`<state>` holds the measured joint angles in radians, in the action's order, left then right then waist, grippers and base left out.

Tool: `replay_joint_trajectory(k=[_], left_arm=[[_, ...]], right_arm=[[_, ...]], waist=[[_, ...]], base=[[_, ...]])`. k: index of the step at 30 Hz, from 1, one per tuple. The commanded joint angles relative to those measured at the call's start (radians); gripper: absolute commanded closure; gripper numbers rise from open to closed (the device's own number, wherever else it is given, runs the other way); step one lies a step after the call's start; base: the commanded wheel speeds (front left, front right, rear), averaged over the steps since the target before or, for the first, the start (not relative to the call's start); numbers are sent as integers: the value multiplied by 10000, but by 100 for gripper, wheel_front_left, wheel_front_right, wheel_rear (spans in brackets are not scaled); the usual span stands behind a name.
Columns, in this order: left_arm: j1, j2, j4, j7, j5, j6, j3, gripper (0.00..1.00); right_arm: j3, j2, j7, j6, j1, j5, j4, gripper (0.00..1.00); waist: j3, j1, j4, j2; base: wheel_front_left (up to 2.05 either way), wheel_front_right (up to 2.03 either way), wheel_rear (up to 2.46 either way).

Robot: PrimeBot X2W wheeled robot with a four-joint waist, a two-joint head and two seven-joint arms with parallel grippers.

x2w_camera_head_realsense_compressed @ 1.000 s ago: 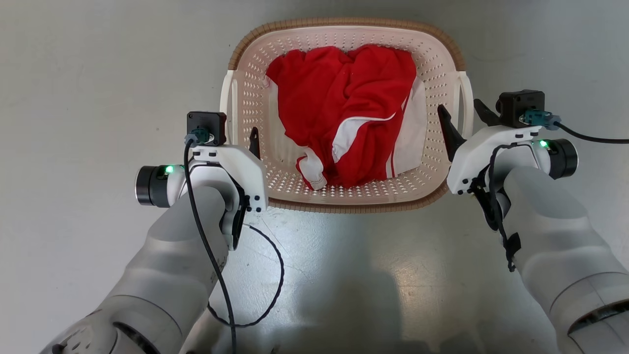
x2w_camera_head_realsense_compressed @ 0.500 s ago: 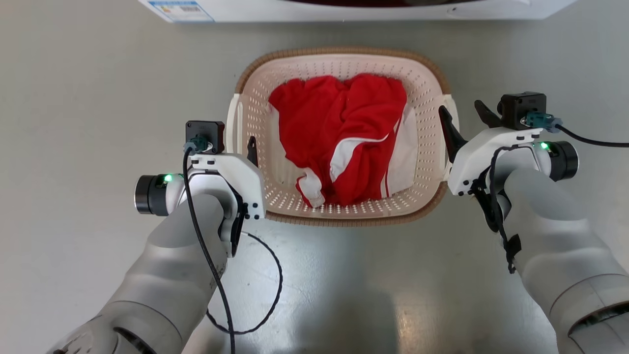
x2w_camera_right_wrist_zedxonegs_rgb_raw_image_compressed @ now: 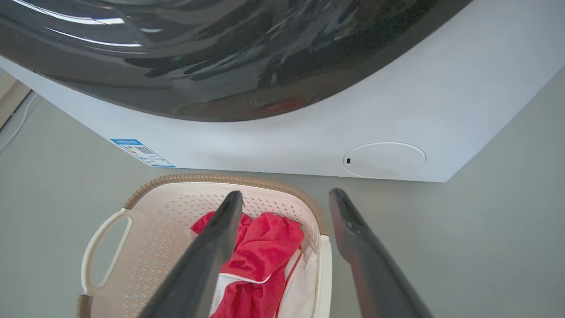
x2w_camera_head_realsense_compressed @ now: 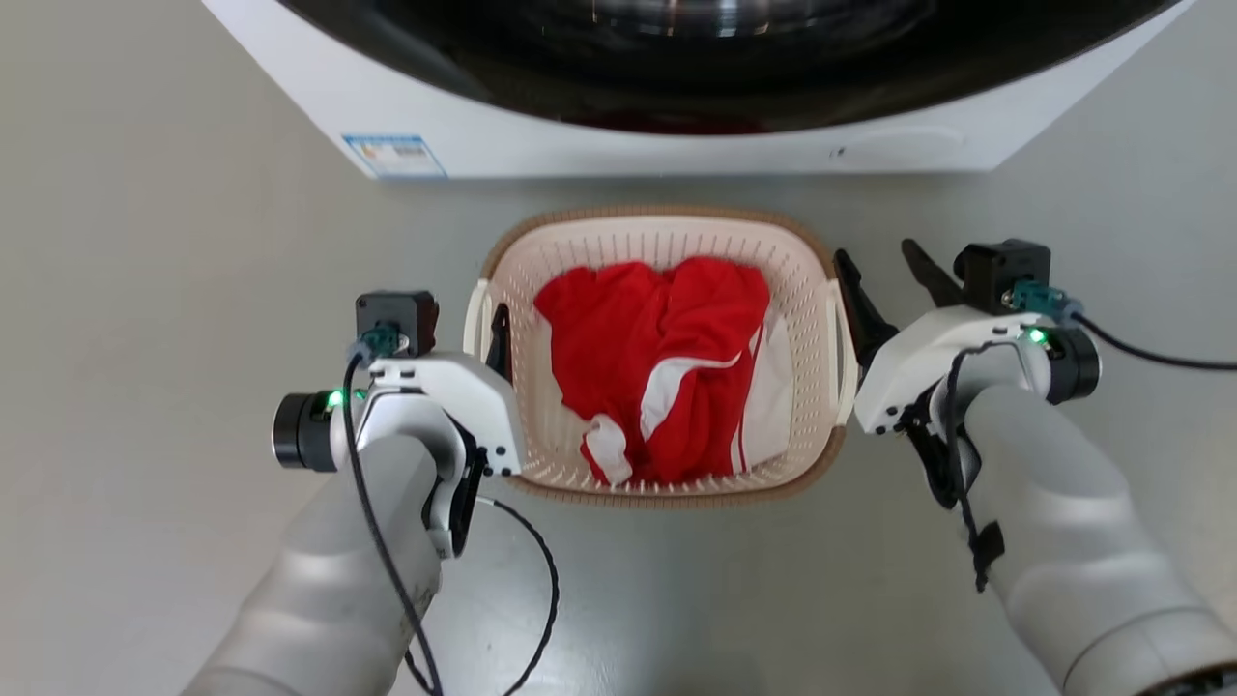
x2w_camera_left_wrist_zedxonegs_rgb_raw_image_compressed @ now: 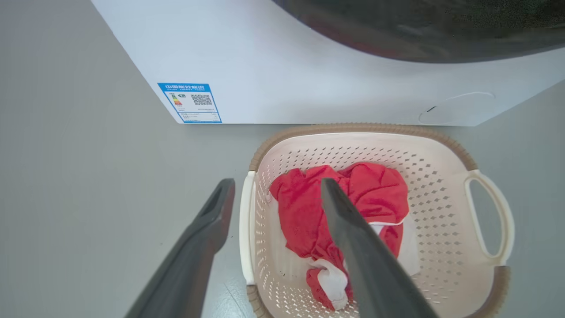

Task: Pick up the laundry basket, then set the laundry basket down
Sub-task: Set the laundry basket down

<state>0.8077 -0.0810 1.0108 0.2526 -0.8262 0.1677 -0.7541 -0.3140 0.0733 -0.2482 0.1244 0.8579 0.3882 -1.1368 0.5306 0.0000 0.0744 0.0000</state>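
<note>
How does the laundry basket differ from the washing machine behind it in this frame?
The laundry basket is cream, perforated plastic with a brown rim; the washing machine is smooth white with a dark curved door. The laundry basket is far smaller than the washing machine. The laundry basket is open-topped with a red and white garment inside; the washing machine's front is closed in by dark glass. Both stand on the grey floor.

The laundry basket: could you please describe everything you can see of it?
The basket is cream perforated plastic, rounded-rectangular, with a brown woven-look rim and a white handle on each side. It stands upright on the grey floor, just before the washer, and holds a crumpled red and white garment. The left gripper and right gripper, both open, each straddle a handle; whether they touch it is unclear.
</note>
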Motion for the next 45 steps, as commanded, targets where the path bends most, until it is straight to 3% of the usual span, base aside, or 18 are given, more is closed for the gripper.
replay_joint_trajectory(k=[1, 9, 20, 29, 45], left_arm=[[-446, -346, -488, 91, 387, 116, 554, 0], [-2439, -591, -2686, 91, 2198, 272, 2432, 0], [-5823, -495, -6420, 91, 4828, -3, 4564, 0], [-7816, -173, -8394, 91, 5614, -308, 5452, 0], [-9827, -25, -9852, 91, 6053, -140, 6374, 0]], right_arm=[[11, -231, -133, 63, -615, -192, 531, 0], [914, -231, -134, 63, -2440, -794, 2747, 0], [1413, -231, -135, 63, -5364, -1198, 6055, 0], [1472, -231, -135, 63, -7096, -1200, 7882, 0], [1829, -231, -135, 63, -9168, -1220, 9432, 0]], waist=[[-620, 0, -53, 0], [-1962, 0, -52, 0], [-3774, 0, -139, 0], [-4734, 0, -182, 0], [-5652, 0, -414, 0]], base=[[0, 0, 0], [0, 0, 0], [0, 0, 0], [0, 0, 0], [0, 0, 0]])
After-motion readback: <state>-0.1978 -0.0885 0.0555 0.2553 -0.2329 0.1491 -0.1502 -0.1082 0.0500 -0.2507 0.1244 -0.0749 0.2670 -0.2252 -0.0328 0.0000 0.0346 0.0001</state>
